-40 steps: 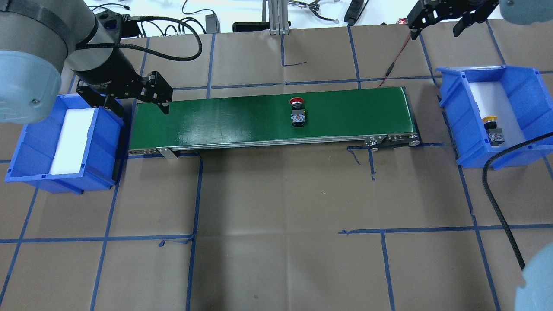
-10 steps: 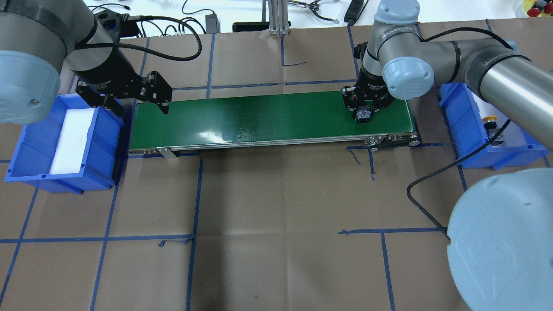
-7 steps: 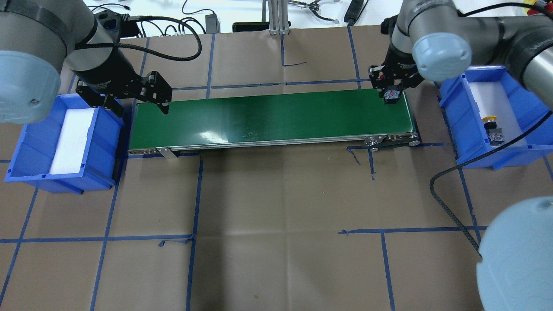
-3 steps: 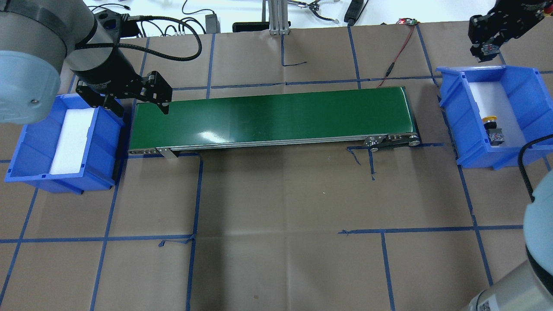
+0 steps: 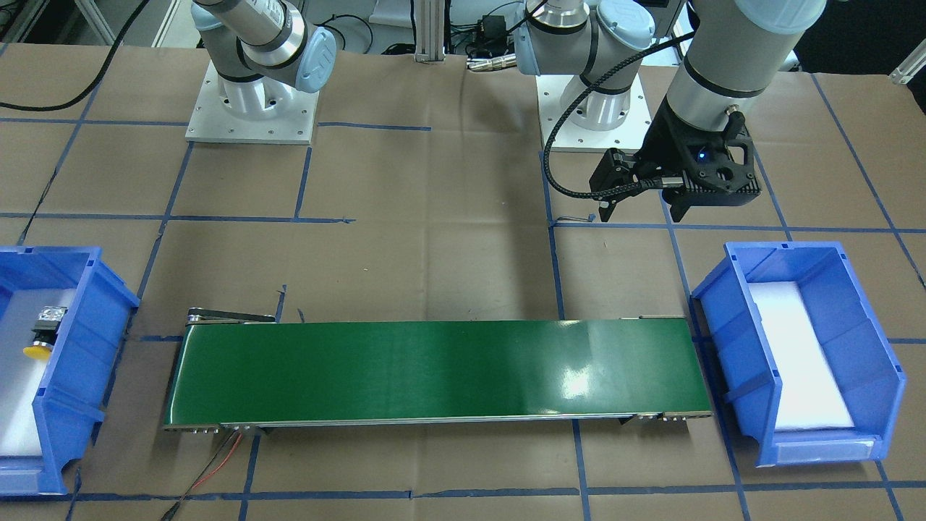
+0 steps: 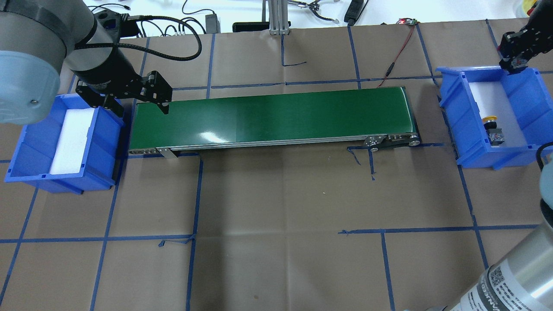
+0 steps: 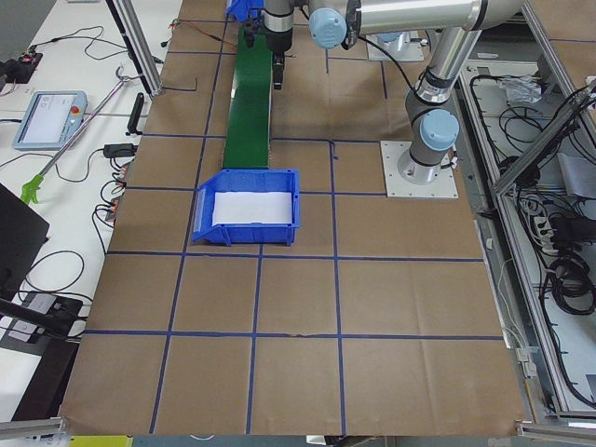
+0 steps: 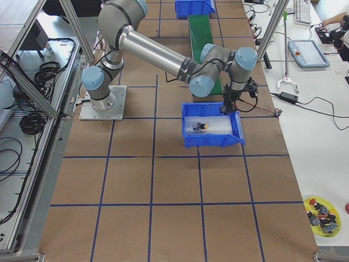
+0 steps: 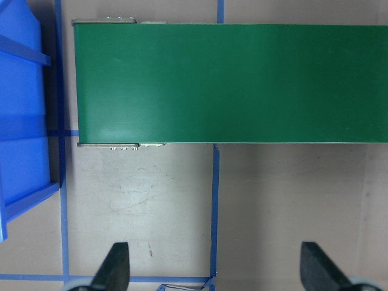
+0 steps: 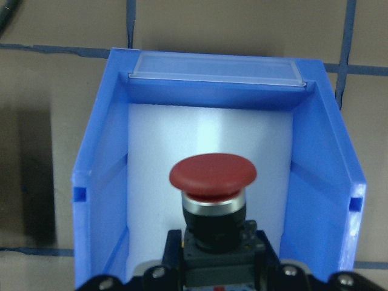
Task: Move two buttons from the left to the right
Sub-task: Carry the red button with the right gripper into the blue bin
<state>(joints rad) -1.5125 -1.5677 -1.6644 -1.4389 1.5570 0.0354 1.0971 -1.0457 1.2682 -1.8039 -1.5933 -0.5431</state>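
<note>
We see a table covered in brown paper marked with a blue tape grid, and a green conveyor belt running across it between two blue bins.

The right gripper is pinching the red button by its black body, with the red mushroom cap sticking out in front. In the right wrist view the button hangs above the white-lined floor of the right bin. From overhead, the gripper sits over that bin's far rim, on the side away from the robot.

The yellow button lies on its side inside the same bin, near the end closest to the robot. Its yellow cap points towards the far end and its grey block towards the near wall. It is well apart from the gripper.

The left gripper hangs with its fingers spread wide and nothing between them. It hovers by the left end of the belt, just beside the left bin, which holds only a white liner
</note>
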